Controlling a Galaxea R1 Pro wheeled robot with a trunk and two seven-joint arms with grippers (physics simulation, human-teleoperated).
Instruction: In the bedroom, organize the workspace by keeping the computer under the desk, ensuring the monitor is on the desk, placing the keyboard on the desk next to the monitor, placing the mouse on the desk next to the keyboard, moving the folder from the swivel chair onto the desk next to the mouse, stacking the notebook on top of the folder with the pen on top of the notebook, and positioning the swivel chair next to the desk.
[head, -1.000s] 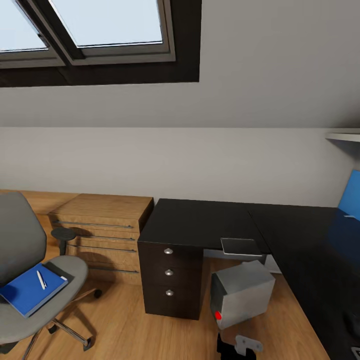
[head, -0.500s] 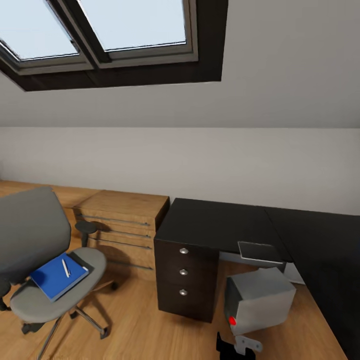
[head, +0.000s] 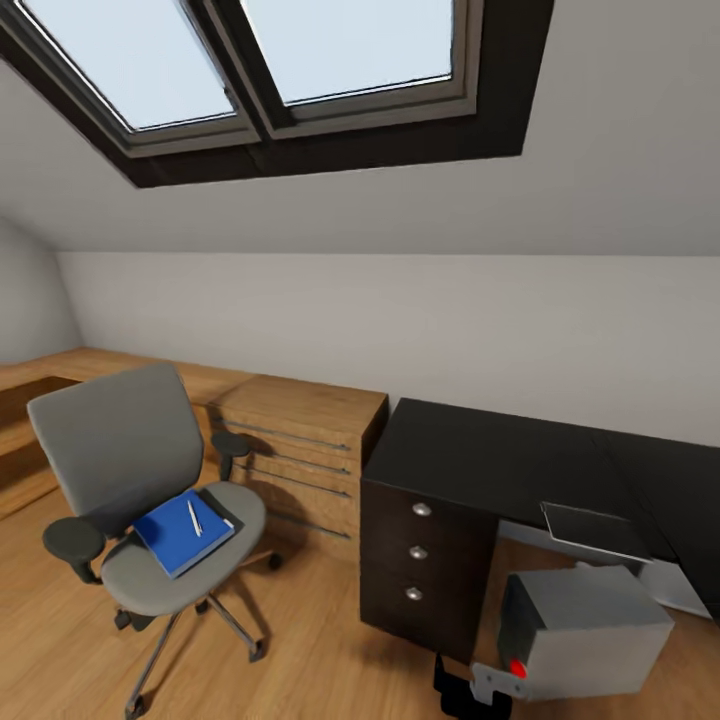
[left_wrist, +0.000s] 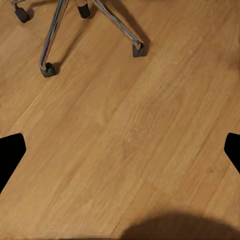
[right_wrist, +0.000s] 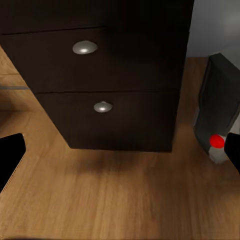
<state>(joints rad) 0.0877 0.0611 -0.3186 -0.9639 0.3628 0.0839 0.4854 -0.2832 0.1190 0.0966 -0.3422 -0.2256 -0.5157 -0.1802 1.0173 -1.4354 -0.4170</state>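
Left claw (left_wrist: 120, 150): spread wide, empty, aimed down at wooden floor (left_wrist: 130, 130). Right claw (right_wrist: 120, 160): wide, empty, facing surface drawers (right_wrist: 100, 75). Folder (head: 184, 531): flat on swivel chair (head: 150, 520) seat; pen (head: 195, 518) atop, lengthwise front-to-back.

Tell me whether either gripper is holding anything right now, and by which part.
Nothing is held. The left gripper hangs open over bare wooden floor; the right gripper is open facing the desk drawers.
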